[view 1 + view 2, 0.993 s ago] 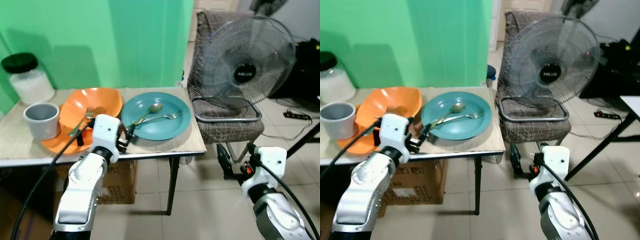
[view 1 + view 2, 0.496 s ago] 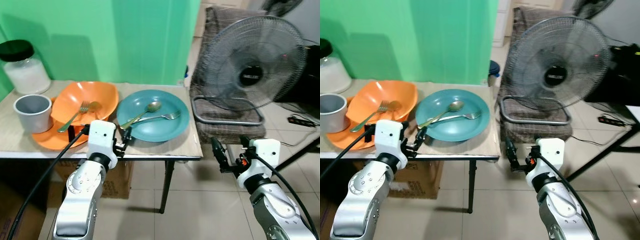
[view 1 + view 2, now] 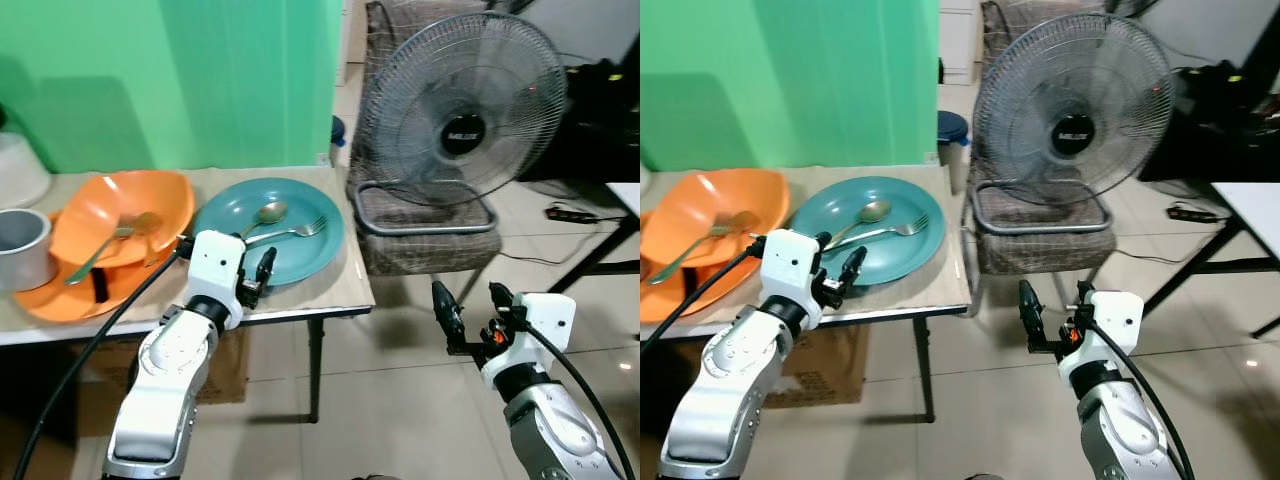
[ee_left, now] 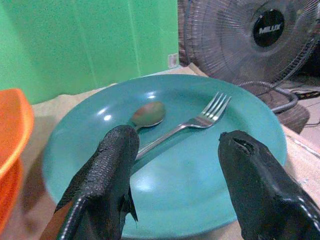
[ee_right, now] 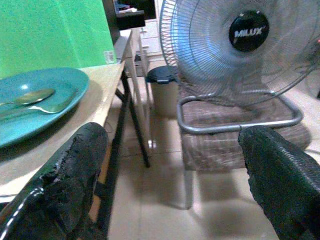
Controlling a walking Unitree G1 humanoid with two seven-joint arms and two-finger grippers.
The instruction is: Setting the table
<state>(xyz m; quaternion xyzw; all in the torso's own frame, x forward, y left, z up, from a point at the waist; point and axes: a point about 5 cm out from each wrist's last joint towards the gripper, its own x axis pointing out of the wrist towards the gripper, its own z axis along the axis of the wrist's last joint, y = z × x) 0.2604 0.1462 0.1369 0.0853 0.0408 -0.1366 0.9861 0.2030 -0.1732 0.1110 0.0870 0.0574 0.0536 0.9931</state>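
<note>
My left gripper (image 4: 175,185) spread wide at the near rim of the round teal plate (image 4: 240,150), silver metal spoon (image 4: 148,114) and silver metal fork (image 4: 205,117) lying on it, my right gripper (image 5: 172,185) also spread, beside the table (image 3: 330,290), above the height of its top.

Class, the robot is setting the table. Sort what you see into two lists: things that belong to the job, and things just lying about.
Belong to the job:
teal plate
spoon and fork on the teal plate
orange bowl with cutlery in it
grey cup
left pincer, open at the teal plate's near rim

Just lying about:
standing fan
chair behind the fan
cardboard box under the table
</note>
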